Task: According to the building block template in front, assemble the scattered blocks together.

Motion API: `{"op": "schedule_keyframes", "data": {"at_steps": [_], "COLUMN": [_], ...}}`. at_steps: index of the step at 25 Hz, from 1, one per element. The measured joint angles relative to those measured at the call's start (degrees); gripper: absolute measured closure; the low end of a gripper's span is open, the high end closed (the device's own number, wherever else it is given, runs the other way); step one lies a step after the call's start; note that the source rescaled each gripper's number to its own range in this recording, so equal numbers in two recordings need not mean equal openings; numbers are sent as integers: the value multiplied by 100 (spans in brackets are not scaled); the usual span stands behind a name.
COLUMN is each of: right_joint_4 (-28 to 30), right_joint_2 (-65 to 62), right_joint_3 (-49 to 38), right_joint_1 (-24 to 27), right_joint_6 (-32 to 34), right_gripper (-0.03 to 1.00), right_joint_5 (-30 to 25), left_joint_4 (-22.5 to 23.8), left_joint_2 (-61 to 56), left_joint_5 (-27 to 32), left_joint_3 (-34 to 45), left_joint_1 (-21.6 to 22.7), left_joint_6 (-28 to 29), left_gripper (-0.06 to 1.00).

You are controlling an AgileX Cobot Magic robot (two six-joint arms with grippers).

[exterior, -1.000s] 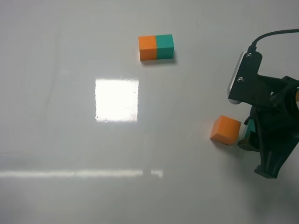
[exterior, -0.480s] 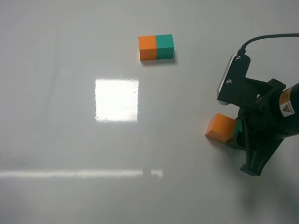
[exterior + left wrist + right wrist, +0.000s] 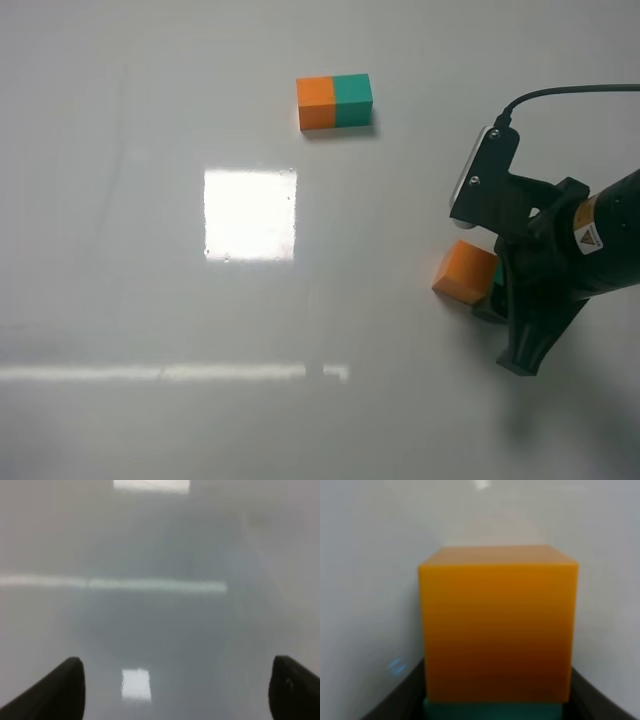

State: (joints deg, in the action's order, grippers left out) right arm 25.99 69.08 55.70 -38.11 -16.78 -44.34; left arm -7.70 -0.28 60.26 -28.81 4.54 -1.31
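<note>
The building block template (image 3: 334, 101), a short bar with an orange half on the left and a teal-green half on the right, lies at the back of the table. The loose orange cube (image 3: 465, 273) sits at the right; it fills the right wrist view (image 3: 497, 625). The teal-green cube (image 3: 497, 275) is mostly hidden under my right arm and touches the orange cube's near side (image 3: 492, 709). My right gripper (image 3: 499, 292) is shut on the teal-green cube, with dark fingers (image 3: 395, 702) on either side. My left gripper (image 3: 175, 690) is open and empty over bare table.
The white table (image 3: 150, 300) has a bright square glare patch (image 3: 250, 214) left of centre and a thin light streak (image 3: 170, 372) near the front. The right arm's black body and cable (image 3: 560, 92) fill the right edge.
My right gripper has moved left with the teal-green cube, pushing the orange cube a little to the left and slightly back. The template has not moved.
</note>
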Motion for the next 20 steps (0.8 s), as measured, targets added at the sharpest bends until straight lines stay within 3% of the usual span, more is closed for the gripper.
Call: {"op": "schedule_keyframes", "data": {"at_steps": [4,6,9,11,14,20], "right_joint_4": [-5,-21,-89,-126,-166,-210], "right_joint_2": [7,7,15,3,-88,-125], "right_joint_3": [0,0,0,0,0,0], "right_joint_1": [0,0,5,5,5,12], "right_joint_6": [25,35,35,21,-68,-340], "right_gripper": [97,92,63,37,18,15], "right_joint_5": [6,18,30,30,39,198], "left_joint_4": [0,0,0,0,0,0], "left_joint_2": [0,0,0,0,0,0], "left_joint_5": [0,0,0,0,0,0], "left_joint_3": [0,0,0,0,0,0], "left_joint_1": [0,0,0,0,0,0], "left_joint_6": [0,0,0,-12,-12,-12], "left_gripper": [94,94,94,94,94,94]}}
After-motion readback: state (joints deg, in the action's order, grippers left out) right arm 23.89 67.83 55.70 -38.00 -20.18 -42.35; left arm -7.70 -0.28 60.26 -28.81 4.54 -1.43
